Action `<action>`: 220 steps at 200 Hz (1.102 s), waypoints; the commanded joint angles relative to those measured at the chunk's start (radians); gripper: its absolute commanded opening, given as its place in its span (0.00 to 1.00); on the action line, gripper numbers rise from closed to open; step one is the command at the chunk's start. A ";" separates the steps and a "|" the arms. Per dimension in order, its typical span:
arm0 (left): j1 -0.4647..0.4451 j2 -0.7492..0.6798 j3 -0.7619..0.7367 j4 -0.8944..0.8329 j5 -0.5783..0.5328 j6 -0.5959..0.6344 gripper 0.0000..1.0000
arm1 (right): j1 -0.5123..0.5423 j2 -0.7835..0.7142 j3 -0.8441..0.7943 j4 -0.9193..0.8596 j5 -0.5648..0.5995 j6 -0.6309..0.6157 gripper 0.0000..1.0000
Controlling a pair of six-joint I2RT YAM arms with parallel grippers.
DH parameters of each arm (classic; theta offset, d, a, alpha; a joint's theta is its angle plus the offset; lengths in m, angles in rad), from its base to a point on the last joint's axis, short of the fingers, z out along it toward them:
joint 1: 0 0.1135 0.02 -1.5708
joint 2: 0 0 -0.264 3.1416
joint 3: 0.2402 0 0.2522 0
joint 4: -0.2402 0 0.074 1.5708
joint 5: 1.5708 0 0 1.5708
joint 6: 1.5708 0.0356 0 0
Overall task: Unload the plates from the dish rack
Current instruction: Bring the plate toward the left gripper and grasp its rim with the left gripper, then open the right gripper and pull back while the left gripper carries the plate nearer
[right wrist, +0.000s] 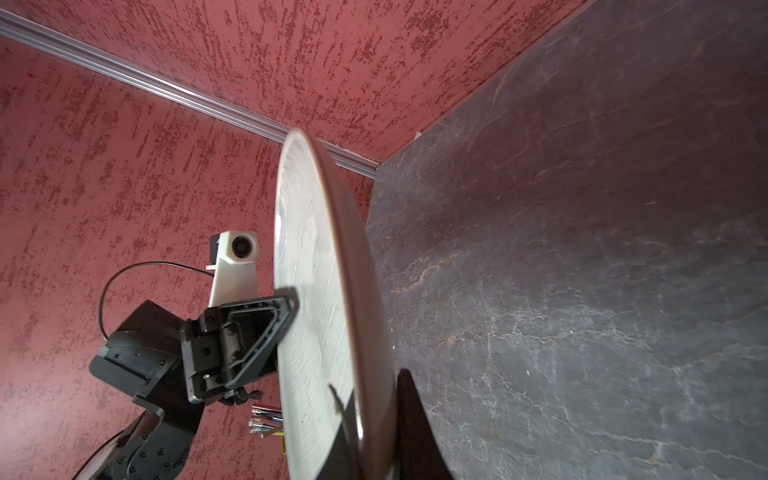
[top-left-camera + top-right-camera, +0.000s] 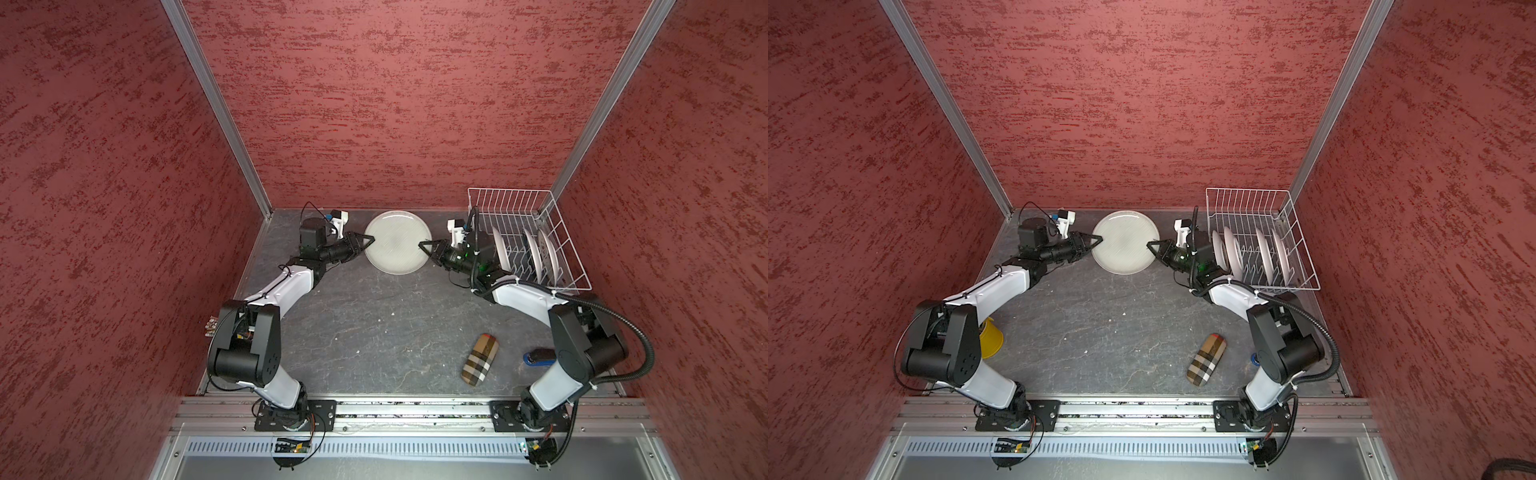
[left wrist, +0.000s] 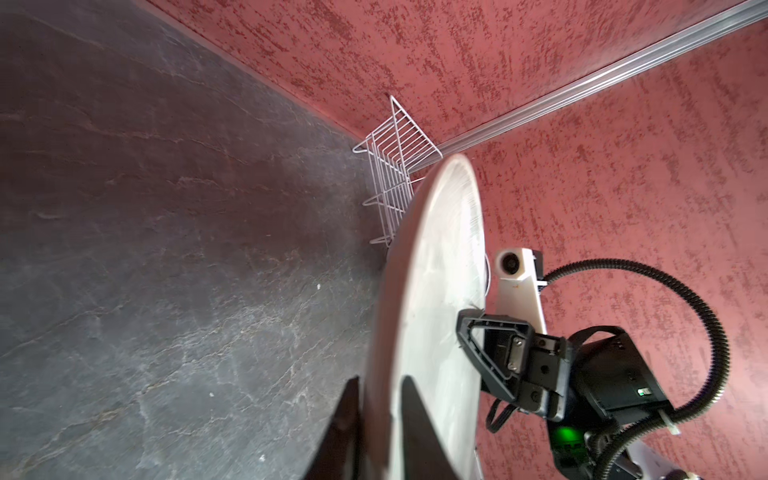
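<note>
A plain pale grey plate (image 2: 397, 243) (image 2: 1125, 243) hangs roughly level over the back middle of the table, held from both sides. My left gripper (image 2: 371, 239) (image 2: 1099, 240) (image 3: 382, 380) is shut on its left rim. My right gripper (image 2: 422, 244) (image 2: 1149, 244) (image 1: 374, 390) is shut on its right rim. Both wrist views show the plate (image 3: 436, 270) (image 1: 316, 270) edge-on between the fingers. The white wire dish rack (image 2: 509, 190) (image 2: 1246, 189) (image 3: 395, 166) stands in the back right corner, behind my right arm. Several white plates (image 2: 532, 249) (image 2: 1264, 253) stand on edge in it.
A plaid case (image 2: 480, 357) (image 2: 1206, 359) lies at the front right of the dark stone table. A blue object (image 2: 538, 357) sits behind my right arm. A yellow cup (image 2: 990, 338) and pens (image 1: 266, 419) are by my left arm. Red walls close three sides.
</note>
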 commanded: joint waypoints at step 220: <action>0.125 -0.088 -0.221 0.184 -0.439 -0.160 0.00 | 0.004 -0.328 0.089 -0.395 0.342 -0.318 0.75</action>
